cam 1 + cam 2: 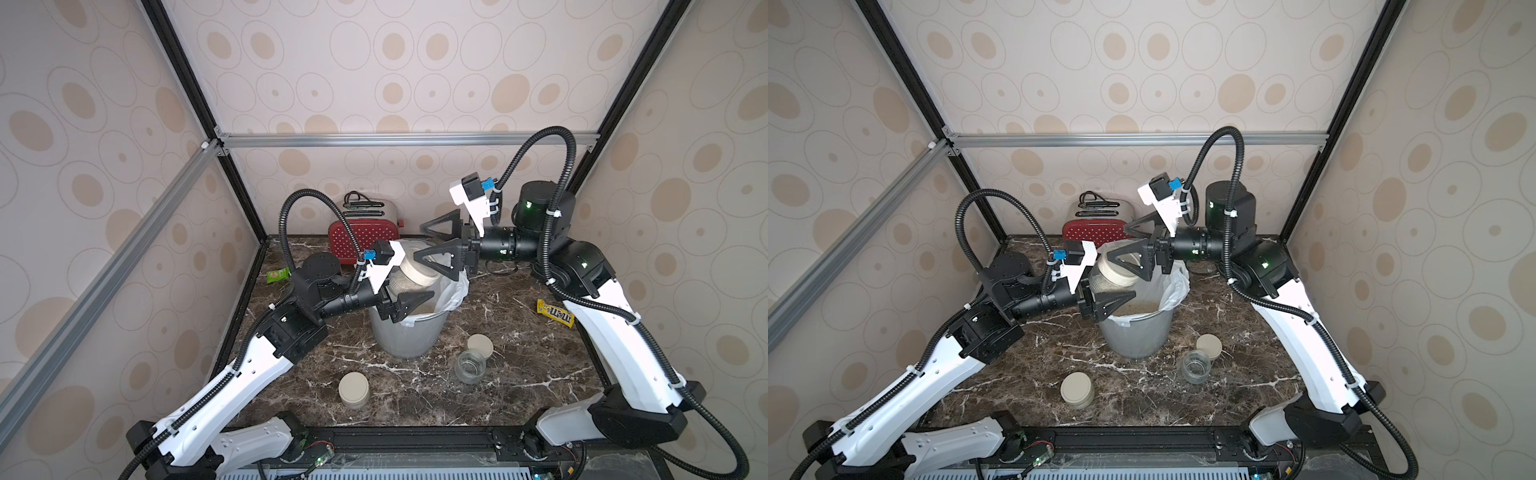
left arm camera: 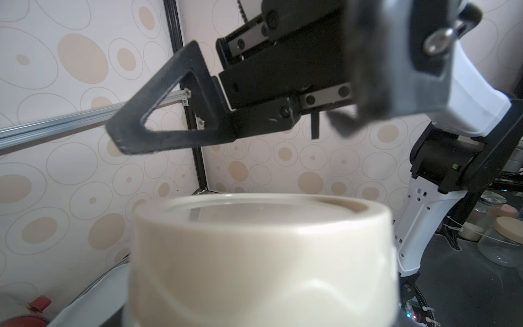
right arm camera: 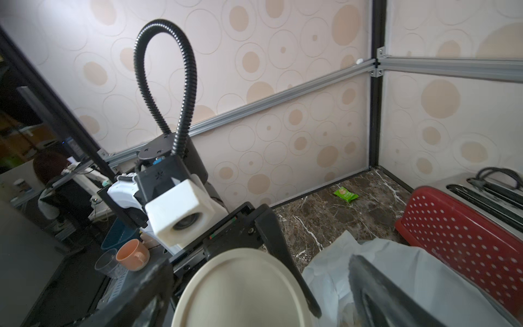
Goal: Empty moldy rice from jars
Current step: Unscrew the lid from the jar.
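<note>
The left gripper [image 1: 409, 297] is clenched on the held jar [image 1: 404, 284], a squat clear glass cylinder capped by a smooth, round cream lid [image 1: 419, 272]. It holds the jar over the mouth of the bin [image 1: 405, 336], a tapered grey bucket lined with a thin, crinkled white liner [image 1: 451, 291]. The held jar is tilted: its long axis slants from the left claw up toward the right gripper [image 1: 436, 241], with the lid end highest and facing that gripper. What lies behind the glass is hard to make out. The right gripper is released, its black, triangular open-frame fingers [image 1: 456, 257] spread wide. In the right wrist view they straddle the lid, and in the left wrist view one finger hangs clear of the lid's rim. Moldy rice [image 1: 1138, 307] lies in the bin as a pale, sandy heap of fine grains. The table [image 1: 519, 374] is dark brown marble pattern veined in white. On it a closed jar [image 1: 354, 390] stands upright near the front edge. An open jar [image 1: 469, 366] stands mouth up, looking empty, with a loose lid [image 1: 480, 345] flat just beside it. Behind the bin sits a red toaster [image 1: 361, 245] dotted white. A green packet [image 1: 277, 275] and a yellow candy packet [image 1: 555, 312] lie flat toward opposite sides.
</note>
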Available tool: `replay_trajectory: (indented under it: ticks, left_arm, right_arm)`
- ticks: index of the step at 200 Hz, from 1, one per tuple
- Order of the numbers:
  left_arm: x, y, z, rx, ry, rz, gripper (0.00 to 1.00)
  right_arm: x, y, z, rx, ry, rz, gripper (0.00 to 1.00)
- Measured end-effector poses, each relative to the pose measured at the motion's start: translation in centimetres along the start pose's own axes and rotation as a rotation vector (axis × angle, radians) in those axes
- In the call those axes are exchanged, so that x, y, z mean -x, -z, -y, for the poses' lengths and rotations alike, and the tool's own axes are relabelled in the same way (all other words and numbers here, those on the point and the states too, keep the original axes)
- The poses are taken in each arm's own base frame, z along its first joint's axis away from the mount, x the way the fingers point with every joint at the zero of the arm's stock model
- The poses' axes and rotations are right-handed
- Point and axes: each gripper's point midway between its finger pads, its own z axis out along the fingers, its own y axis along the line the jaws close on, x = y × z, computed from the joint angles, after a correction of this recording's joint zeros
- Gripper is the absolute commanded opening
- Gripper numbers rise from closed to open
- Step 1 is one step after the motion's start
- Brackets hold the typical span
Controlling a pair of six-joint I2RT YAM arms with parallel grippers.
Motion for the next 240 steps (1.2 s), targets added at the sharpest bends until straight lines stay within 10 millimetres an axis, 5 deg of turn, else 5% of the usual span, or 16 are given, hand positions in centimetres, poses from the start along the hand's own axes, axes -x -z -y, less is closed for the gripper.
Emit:
replay_trajectory:
  ticks: [75, 121, 240]
  left_arm:
    - [-1.2, 0.0, -0.5, 0.027, -0.027, -0.046, 0.43]
    - [-1.5, -0.2, -0.6, 0.026, -0.023, -0.056, 0.42]
    - [-1.9, -0.5, -0.6, 0.025, -0.018, -0.067, 0.42]
  right_arm:
    - [-1.8, 4.0, -1.0, -0.198, -0.131, 0.014, 0.99]
    - [-4.5, 3.0, 0.1, -0.247, -0.197, -0.061, 0.99]
    - [-6.4, -0.4, 0.4, -0.194, -0.242, -0.135, 0.97]
